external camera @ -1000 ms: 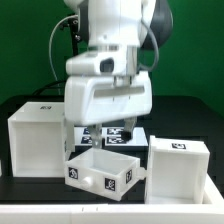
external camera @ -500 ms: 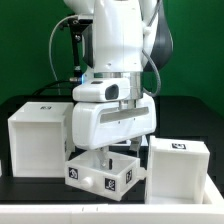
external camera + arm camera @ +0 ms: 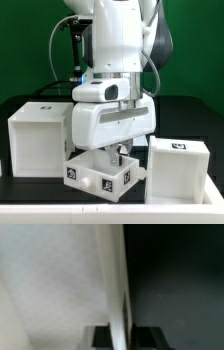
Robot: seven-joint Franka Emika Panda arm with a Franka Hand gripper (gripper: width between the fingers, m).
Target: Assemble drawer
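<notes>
Drawer tray (image 3: 92, 180) sits on the black table (image 3: 30, 188) at about 6 o'clock in the exterior view, open side up, with two small black-and-white tags on its near wall. The larger cube-like casing (image 3: 35, 140) stands at roughly 9 o'clock from the tray, close beside it, with a tag on its top face. At about 3 o'clock from the tray is a second white box-shaped part (image 3: 178, 172), also tagged on top and standing just beside the tray's corner; whether they touch is hard to say.

The white arm (image 3: 120, 40) fills the middle of the exterior view from 12 o'clock downward, and its broad hand housing hangs right over the tray. The gripper (image 3: 118, 153) reaches down at the tray's far wall, toward the 1 o'clock side of the tray, with the housing hiding most of the contact.

In the wrist view a thin white wall (image 3: 118, 280) runs edge-on through the picture, with pale plastic on one side and a dark surface on the other. The dark fingers (image 3: 148, 335) show one on each side of that wall, so the jaws straddle it. The gap left at either finger is too blurred to read, and I cannot tell whether they are pressed onto the wall or only flank it. The tray rests flat on the table, not lifted.
</notes>
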